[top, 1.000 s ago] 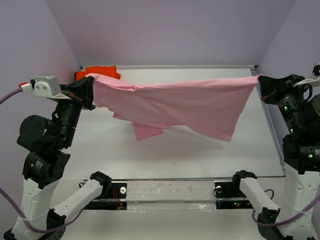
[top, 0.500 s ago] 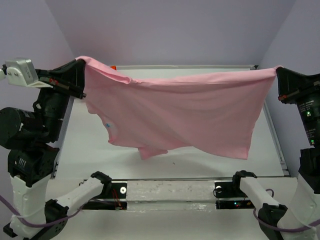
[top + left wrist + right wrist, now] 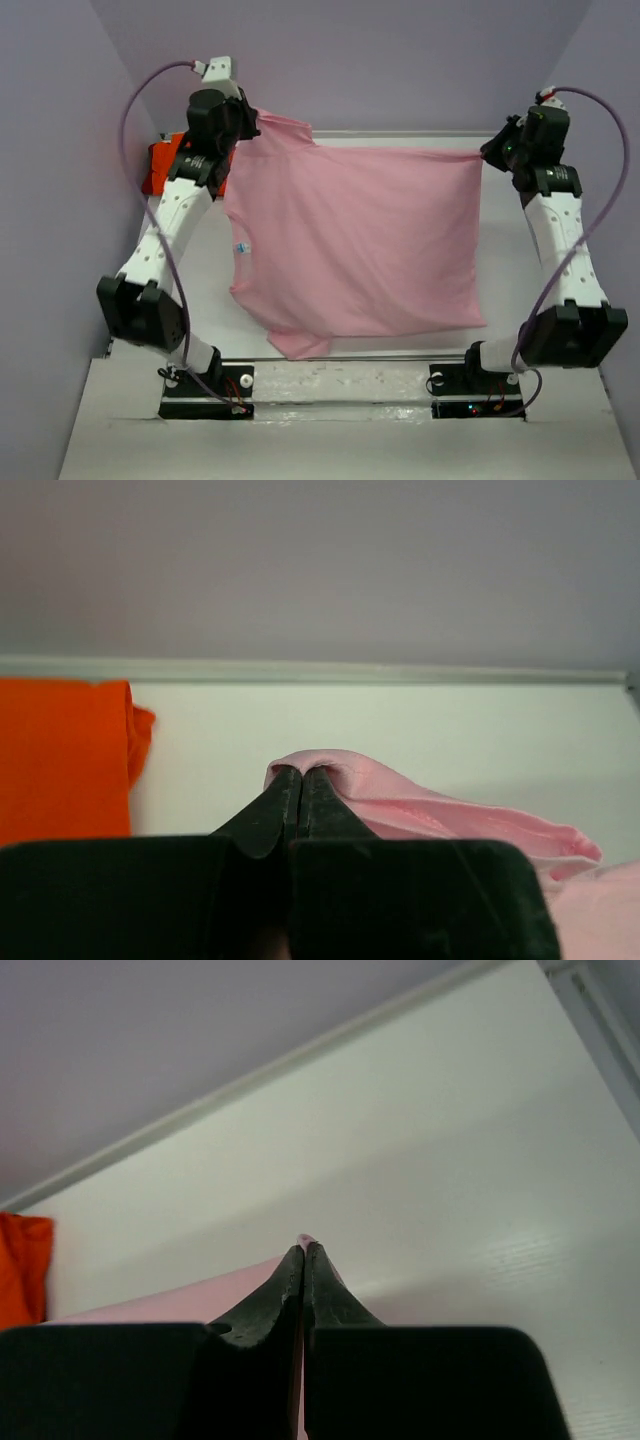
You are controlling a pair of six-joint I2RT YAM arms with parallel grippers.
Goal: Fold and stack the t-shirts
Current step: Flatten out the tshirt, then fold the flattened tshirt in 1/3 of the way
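Observation:
The pink t-shirt [image 3: 350, 240] is stretched between both grippers at the far side of the table, and its lower part lies spread toward the front edge. My left gripper [image 3: 252, 125] is shut on its far left corner; the pinched pink cloth [image 3: 400, 800] shows in the left wrist view at the fingertips [image 3: 300, 772]. My right gripper [image 3: 487, 152] is shut on the far right corner, with a tip of pink cloth [image 3: 304, 1239] showing between its closed jaws. The orange t-shirt [image 3: 160, 165] lies folded at the far left and also shows in the left wrist view [image 3: 60, 755].
The white table [image 3: 520, 260] has a raised rail along its far edge [image 3: 400, 672] and right side. Purple walls close in on three sides. Cables loop from both wrists.
Both arms have reached far forward and lowered, carrying the pink t-shirt from hanging in the air to lying spread over the table. Both grippers stayed shut on its corners.

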